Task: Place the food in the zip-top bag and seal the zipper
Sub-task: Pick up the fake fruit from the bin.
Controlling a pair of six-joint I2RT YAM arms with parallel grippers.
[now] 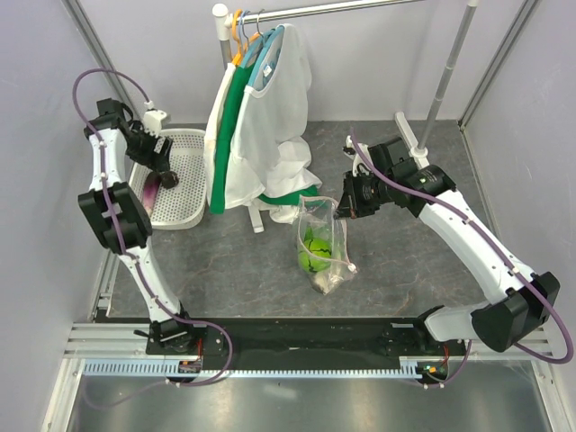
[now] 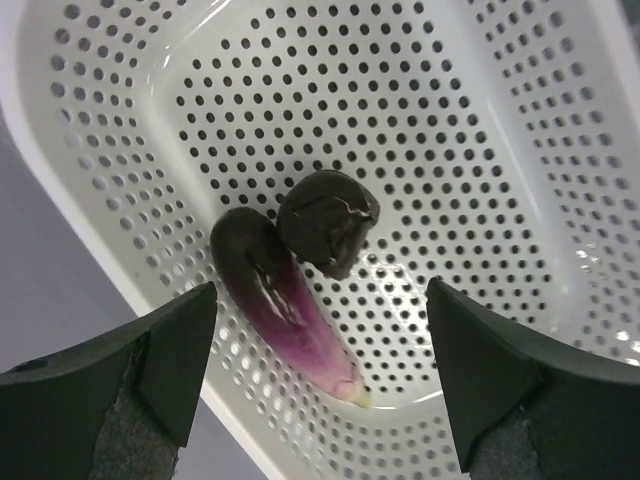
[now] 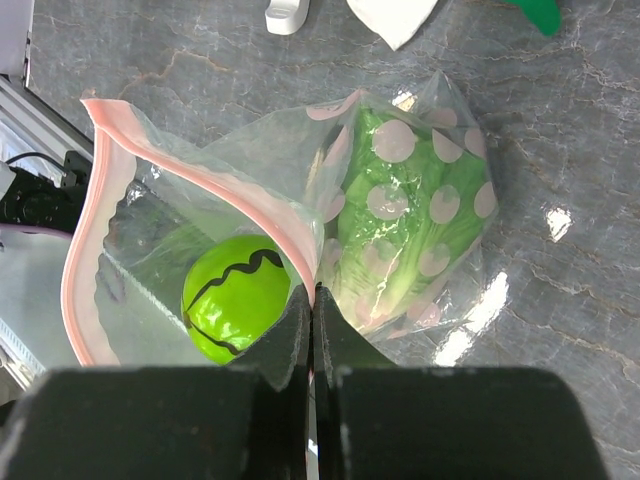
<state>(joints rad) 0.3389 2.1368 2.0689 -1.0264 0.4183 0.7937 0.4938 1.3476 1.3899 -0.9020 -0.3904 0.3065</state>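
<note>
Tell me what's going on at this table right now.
The right claw is shut on the mouth edge of the zip-top bag, holding it up with the zipper unsealed. The lettuce and the green round fruit are inside. The left claw hangs open over the white basket, above the purple eggplant lying there, not yet picked up.

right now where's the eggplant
The eggplant lies in the white basket at the far left of the top view, beside a dark round lump, under the open left gripper.
</note>
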